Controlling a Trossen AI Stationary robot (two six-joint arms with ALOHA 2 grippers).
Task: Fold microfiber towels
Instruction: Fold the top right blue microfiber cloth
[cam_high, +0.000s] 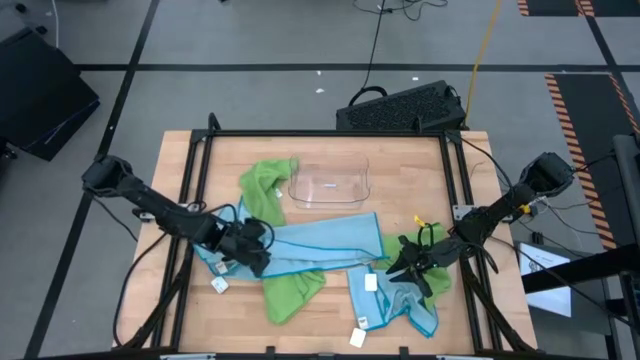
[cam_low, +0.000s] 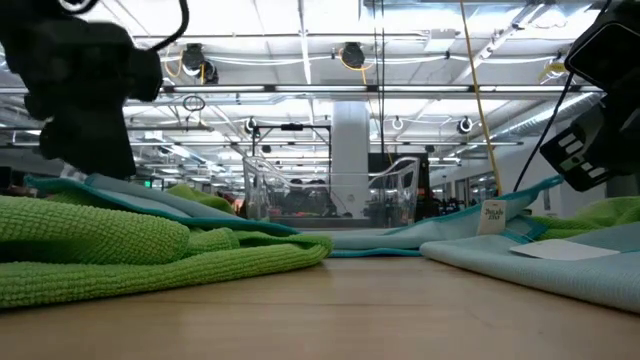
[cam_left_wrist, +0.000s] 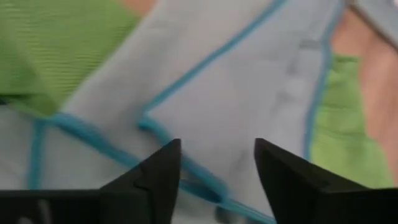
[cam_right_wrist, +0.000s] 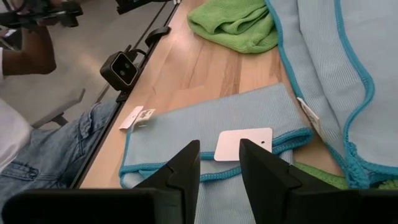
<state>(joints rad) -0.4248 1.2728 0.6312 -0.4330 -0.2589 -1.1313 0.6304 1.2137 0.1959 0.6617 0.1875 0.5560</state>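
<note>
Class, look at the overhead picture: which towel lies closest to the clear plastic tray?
The lime green towel at the tray's left edge; the other green towel and the blue ones lie nearer the table's front.

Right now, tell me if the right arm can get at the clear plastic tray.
Probably yes, with a stretch. The right gripper hovers over a blue towel near the front edge; the clear tray sits open farther back, nothing blocking it.
</note>
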